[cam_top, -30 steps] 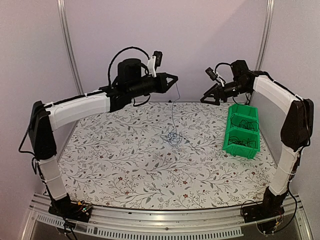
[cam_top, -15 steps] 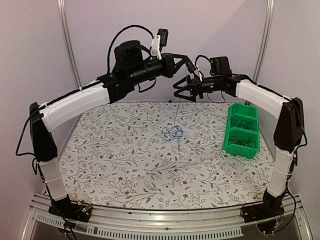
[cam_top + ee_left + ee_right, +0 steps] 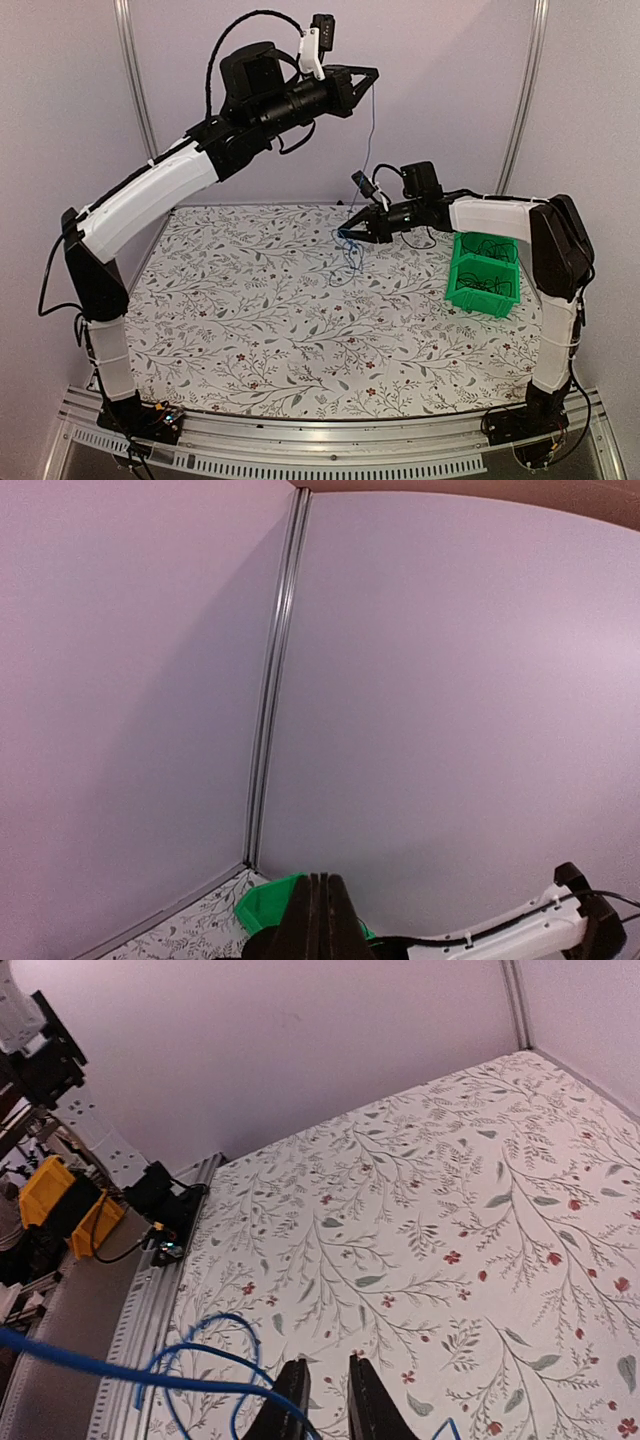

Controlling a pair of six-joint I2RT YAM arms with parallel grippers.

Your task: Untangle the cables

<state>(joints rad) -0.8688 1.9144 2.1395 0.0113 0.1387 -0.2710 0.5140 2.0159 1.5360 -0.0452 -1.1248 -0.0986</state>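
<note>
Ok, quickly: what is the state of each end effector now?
Left end effector: closed, holding the thin bright blue cable.
Right end effector: cannot be told.

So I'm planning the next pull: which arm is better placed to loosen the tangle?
Probably the right. The right gripper is down at the tangle, while the left gripper is raised high, holding the blue cable up.
</note>
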